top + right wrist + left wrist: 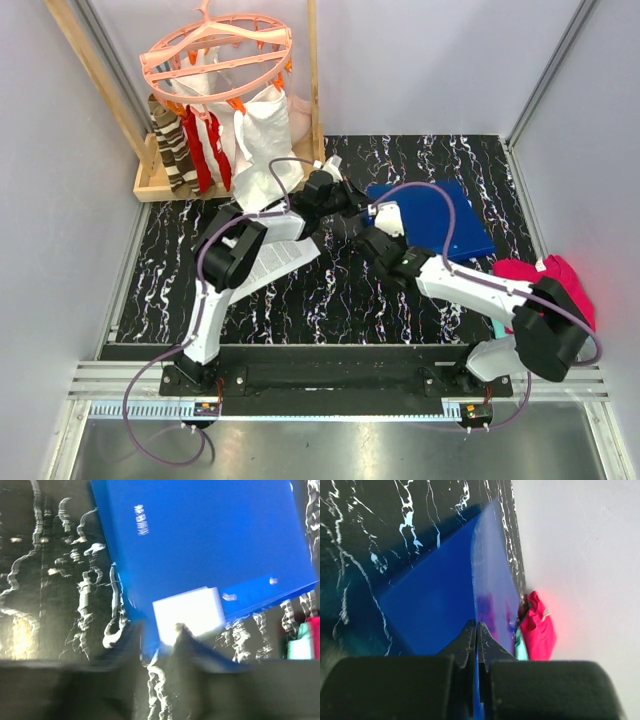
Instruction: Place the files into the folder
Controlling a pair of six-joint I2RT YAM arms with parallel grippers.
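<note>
The blue folder (445, 215) lies on the black marbled table at the back right, with its white label (386, 213) at the near left corner. My left gripper (352, 203) is at the folder's left edge. In the left wrist view it (476, 625) is shut on the thin blue cover (492, 580), which stands lifted above the folder's lower leaf (435, 595). My right gripper (375, 232) is at the label corner. In the right wrist view its blurred jaws (157, 637) stand apart around the folder's corner, next to the label (187, 612). The files (285, 258) lie flat under the left arm.
A folded magenta cloth (555, 280) lies at the right edge beside the folder, and also shows in the left wrist view (537, 625). A wooden rack with a pink hanger (215, 50), striped cloths and a white cloth bag (265, 140) stands at the back left. Grey walls enclose the table.
</note>
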